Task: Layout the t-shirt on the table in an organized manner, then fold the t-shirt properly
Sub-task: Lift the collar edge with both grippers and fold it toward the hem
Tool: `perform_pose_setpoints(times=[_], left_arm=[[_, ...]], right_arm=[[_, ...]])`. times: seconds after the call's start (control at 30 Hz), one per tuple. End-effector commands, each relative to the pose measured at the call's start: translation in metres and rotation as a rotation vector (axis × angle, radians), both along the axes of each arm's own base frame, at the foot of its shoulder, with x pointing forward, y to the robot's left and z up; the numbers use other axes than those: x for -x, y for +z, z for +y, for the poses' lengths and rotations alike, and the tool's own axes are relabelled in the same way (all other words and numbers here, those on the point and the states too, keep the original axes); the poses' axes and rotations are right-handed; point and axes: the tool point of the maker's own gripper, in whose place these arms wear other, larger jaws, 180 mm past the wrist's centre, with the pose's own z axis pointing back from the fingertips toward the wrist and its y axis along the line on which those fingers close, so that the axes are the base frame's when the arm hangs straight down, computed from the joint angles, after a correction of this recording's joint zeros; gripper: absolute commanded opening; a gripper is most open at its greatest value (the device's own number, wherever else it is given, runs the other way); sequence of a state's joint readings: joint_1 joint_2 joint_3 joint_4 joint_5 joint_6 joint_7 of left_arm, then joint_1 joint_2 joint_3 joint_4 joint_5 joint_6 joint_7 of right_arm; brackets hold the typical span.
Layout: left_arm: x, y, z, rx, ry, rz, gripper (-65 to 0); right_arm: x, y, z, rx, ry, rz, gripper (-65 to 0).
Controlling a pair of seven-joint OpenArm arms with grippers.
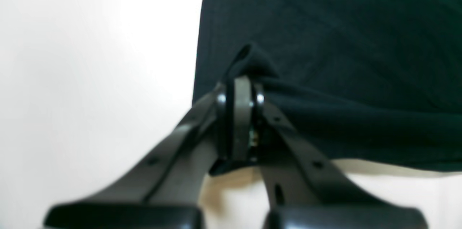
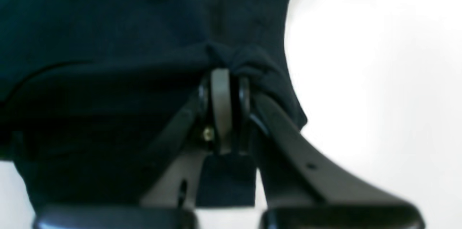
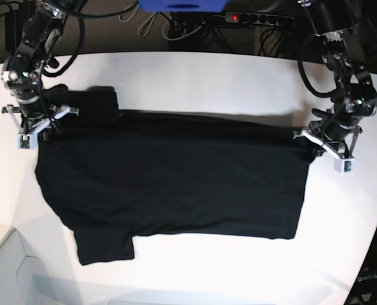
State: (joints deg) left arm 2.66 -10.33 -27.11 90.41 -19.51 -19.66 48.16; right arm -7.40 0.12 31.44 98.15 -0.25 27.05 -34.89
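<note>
Black t-shirt [image 3: 175, 184] lay only partly on desk [image 3: 194, 76], far part held up off it, bulk on near-edge side of jaws. Left jaws [image 3: 312, 147] and right jaws [image 3: 41, 130] clenched its far edge at opposite ends; long axis ran between them, both arms equally near.

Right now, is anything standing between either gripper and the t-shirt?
Nothing visible stands in the way: the left gripper and the right gripper each have black cloth of the t-shirt pinched between their fingers.
</note>
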Motion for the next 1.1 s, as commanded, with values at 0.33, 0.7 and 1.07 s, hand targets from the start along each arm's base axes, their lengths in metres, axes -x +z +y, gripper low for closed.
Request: perform_pose_setpoints(times=[0.33,0.7,1.07], left_arm=[[-0.036,-0.012,-0.005,0.1,0.031,0.001,-64.7],[-0.051,-0.003,0.0,0.104,0.037,-0.021,-64.6],[-0.053,0.0,0.002,0.105,0.045,-0.036,-64.6]], right_arm=[[-0.021,-0.003,-0.005,-0.014,0.011,-0.022,-65.0],[-0.039,0.01,-0.006,-0.015,0.011,-0.065,-65.0],[-0.046,0.01,-0.006,-0.028,0.006,-0.075,-65.0]])
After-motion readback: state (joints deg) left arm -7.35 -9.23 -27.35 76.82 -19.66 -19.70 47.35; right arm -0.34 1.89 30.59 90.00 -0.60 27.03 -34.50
